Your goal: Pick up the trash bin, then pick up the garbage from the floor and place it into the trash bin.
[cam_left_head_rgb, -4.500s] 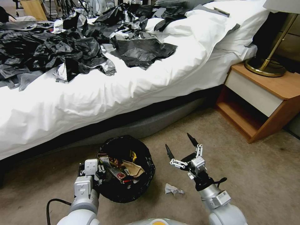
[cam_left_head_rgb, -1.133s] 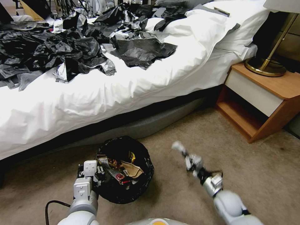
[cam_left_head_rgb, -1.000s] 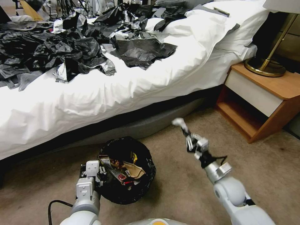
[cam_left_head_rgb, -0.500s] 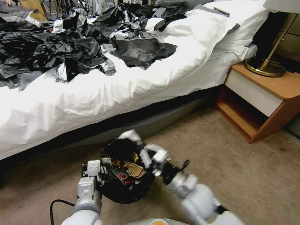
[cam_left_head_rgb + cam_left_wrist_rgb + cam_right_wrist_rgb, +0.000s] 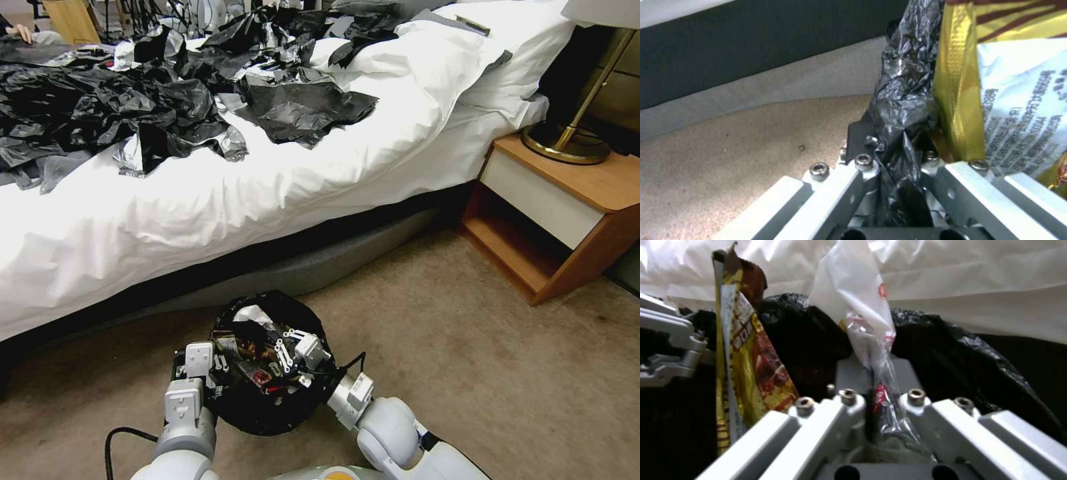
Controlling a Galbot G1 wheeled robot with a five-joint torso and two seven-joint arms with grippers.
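The left gripper (image 5: pixel 200 373) is nearest the robot. Its fingers are pressed together on the left rim of the trash bin (image 5: pixel 313 393), pinching the black bag liner (image 5: pixel 902 110) against the rim. The bin is held up off the carpet (image 5: pixel 467 373) at the side of the bed (image 5: pixel 200 220), directly in front of the robot.

The right gripper (image 5: pixel 283 347) is positioned over the bin opening. Its fingers are clamped on a crumpled piece of clear-and-white plastic wrapper (image 5: pixel 862 323); in the head view this piece appears as a white wad (image 5: pixel 252 315) above the far part of the bin.

Handling notes: the wrapper is judged very light, soft and slippery, and it may cling to the fingers on release. The liner is thin and glossy and likely tears if pulled hard. The rim is judged the only stiff hold point on the bin.

Bin contents: a yellow-and-brown snack wrapper (image 5: pixel 746 350) standing upright beside the left gripper, a red-and-white carton (image 5: pixel 257 377), and further mixed wrappers. The bin appears only partly full.

Beyond the bin, black plastic sheets (image 5: pixel 133 113) lie spread over the bed.
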